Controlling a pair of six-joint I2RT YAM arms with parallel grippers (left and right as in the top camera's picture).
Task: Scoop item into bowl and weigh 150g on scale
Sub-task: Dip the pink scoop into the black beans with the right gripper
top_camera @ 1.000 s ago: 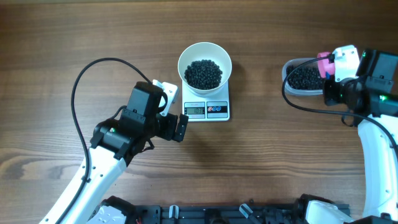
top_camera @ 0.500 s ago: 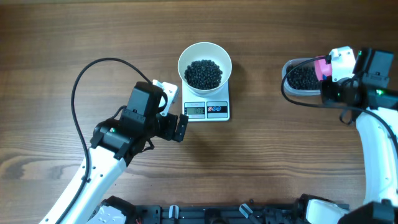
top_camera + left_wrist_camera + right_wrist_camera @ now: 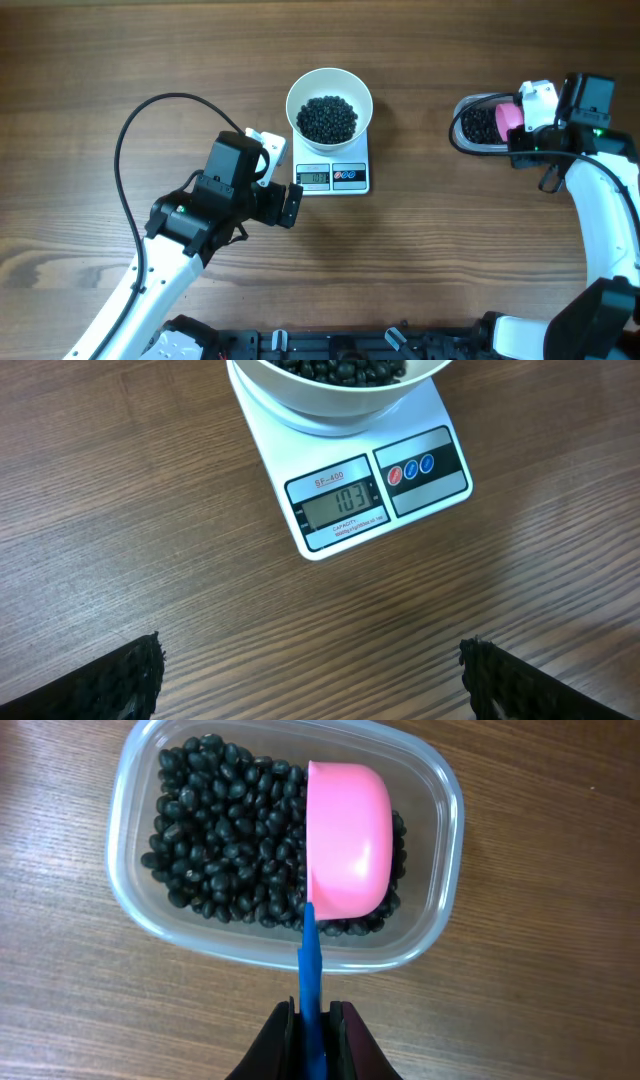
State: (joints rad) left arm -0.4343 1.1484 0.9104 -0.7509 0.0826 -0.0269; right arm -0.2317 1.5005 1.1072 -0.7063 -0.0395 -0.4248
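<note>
The white bowl (image 3: 329,88) stands on the scale (image 3: 333,178) with a heap of black beans (image 3: 327,118) inside. In the left wrist view the scale (image 3: 330,470) display reads 103. My left gripper (image 3: 287,178) hovers just left of the scale, wide open and empty, with bare wood between its fingers (image 3: 140,670). My right gripper (image 3: 312,1012) is shut on the blue handle of the pink scoop (image 3: 348,835). The scoop's cup sits over the beans (image 3: 225,830) in the right part of the clear tub (image 3: 128,905), smooth side toward the camera. I cannot see whether it holds beans.
The clear tub (image 3: 465,118) sits at the far right of the wooden table, with my right arm reaching in from the right. A black cable (image 3: 130,130) loops behind my left arm. A black rail runs along the table's front edge.
My right wrist has swung round, and the pink scoop has shifted slightly left and down over the tub. The left arm, bowl and scale have not moved.
</note>
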